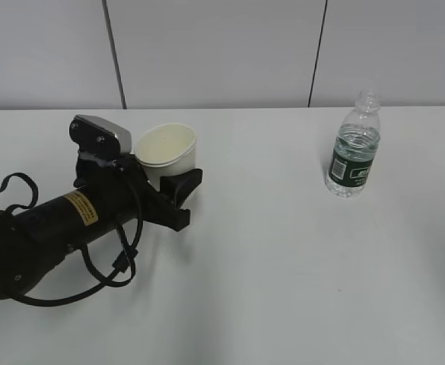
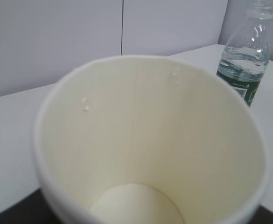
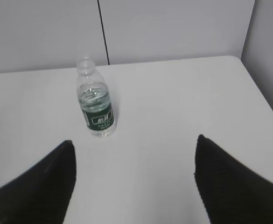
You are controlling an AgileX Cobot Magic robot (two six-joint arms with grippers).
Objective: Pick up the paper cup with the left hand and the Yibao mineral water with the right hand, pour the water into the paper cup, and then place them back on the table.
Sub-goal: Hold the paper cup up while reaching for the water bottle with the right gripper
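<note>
The cream-white paper cup [image 1: 166,150] sits between the black fingers of my left gripper [image 1: 178,187], which is closed around its lower part. In the left wrist view the cup [image 2: 150,140] fills the frame, with a few drops on its inner wall, and it hides the fingers. The Yibao mineral water bottle [image 1: 354,147] stands upright and capless on the white table [image 1: 283,251], far to the right of the cup. My right gripper [image 3: 134,140] is open wide and empty, high over the table. The bottle [image 3: 95,100] stands ahead of it, to the left.
A grey panelled wall runs behind the table's far edge. The table's right edge [image 3: 262,93] shows in the right wrist view. The left arm with its yellow sticker [image 1: 81,209] and cables lies over the table's left side.
</note>
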